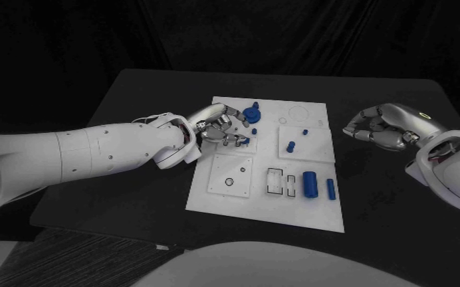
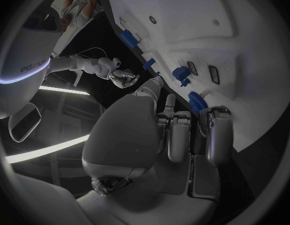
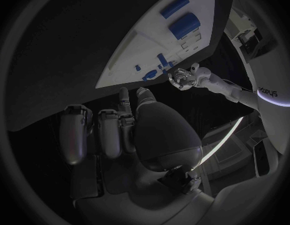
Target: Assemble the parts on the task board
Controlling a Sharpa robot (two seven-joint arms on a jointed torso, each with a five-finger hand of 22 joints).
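Fingers of our left hand (image 1: 219, 129) reach for a small blue part (image 1: 243, 141) over the task board (image 1: 271, 200), while our right hand (image 1: 383, 127) hovers beside it, curled on nothing.

This looks like a robotics lab or test cell. A black table (image 1: 143, 101) stands before a black curtain (image 1: 230, 14) that closes off the background, a staged bench rather than a room someone lives in. On the table lies a white task board (image 1: 316, 207) with cut-out slots and small blue parts (image 1: 310, 184). Strip lights (image 2: 47, 150) glow in the dark room around it.
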